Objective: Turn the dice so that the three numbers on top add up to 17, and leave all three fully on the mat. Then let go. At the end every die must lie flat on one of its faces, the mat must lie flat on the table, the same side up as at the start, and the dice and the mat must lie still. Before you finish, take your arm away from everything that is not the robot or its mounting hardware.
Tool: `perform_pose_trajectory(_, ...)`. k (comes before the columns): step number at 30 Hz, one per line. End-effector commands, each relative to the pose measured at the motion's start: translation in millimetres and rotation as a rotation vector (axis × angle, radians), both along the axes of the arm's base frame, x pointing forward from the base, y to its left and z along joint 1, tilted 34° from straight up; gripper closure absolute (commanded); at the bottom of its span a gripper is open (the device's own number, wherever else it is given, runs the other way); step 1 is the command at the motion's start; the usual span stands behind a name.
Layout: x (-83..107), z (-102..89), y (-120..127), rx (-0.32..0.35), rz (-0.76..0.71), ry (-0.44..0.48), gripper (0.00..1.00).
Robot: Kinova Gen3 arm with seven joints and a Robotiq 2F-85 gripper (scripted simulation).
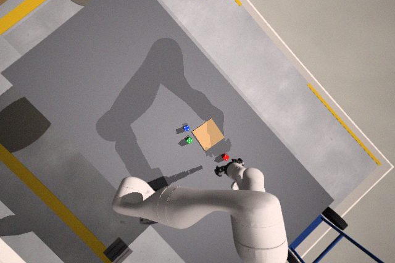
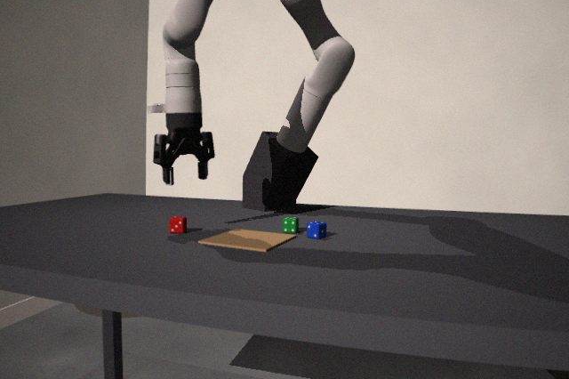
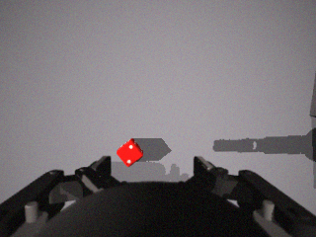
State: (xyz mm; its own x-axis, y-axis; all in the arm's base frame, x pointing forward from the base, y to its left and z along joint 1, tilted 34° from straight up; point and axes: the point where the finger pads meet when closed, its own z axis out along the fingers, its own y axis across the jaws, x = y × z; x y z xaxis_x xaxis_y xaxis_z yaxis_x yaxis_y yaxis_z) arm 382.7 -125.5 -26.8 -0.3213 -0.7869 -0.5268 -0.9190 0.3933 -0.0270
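Observation:
A tan square mat [image 1: 208, 134] [image 2: 247, 239] lies flat on the dark table. No die is on it. A red die [image 1: 225, 157] [image 2: 177, 224] [image 3: 129, 152] lies on the table just off one mat corner and shows two pips on top in the wrist view. A green die [image 1: 189, 140] [image 2: 290, 224] and a blue die [image 1: 186, 128] [image 2: 316, 229] lie on the table beside the opposite mat edge. My gripper [image 1: 228, 167] [image 2: 184, 175] [image 3: 152, 165] is open and empty. It hangs well above the table, almost over the red die.
The arm's dark base [image 2: 277, 173] stands at the back of the table behind the mat. The arm's white links [image 1: 203, 202] reach over the near part of the table in the overhead view. A blue cart frame [image 1: 331, 237] stands off the table's corner.

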Motion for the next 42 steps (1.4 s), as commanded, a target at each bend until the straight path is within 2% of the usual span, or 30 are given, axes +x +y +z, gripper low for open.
perform_pose_trajectory(1, 0.6, -1.1, -3, -0.012, 0.048, -0.044, 0.0)
perform_pose_trajectory(14, 17.8, 2.6, -6, -0.129, 0.375, -0.286, 0.0)
perform_pose_trajectory(26, 24.7, 4.9, -7, -0.175, 0.486, -0.372, 0.0)
perform_pose_trajectory(39, 26.2, 5.5, -7, -0.184, 0.508, -0.389, 0.0)
perform_pose_trajectory(40, 26.2, 5.5, -7, -0.184, 0.508, -0.389, 0.54)
perform_pose_trajectory(42, 26.2, 5.5, -7, -0.184, 0.508, -0.389, 0.54)
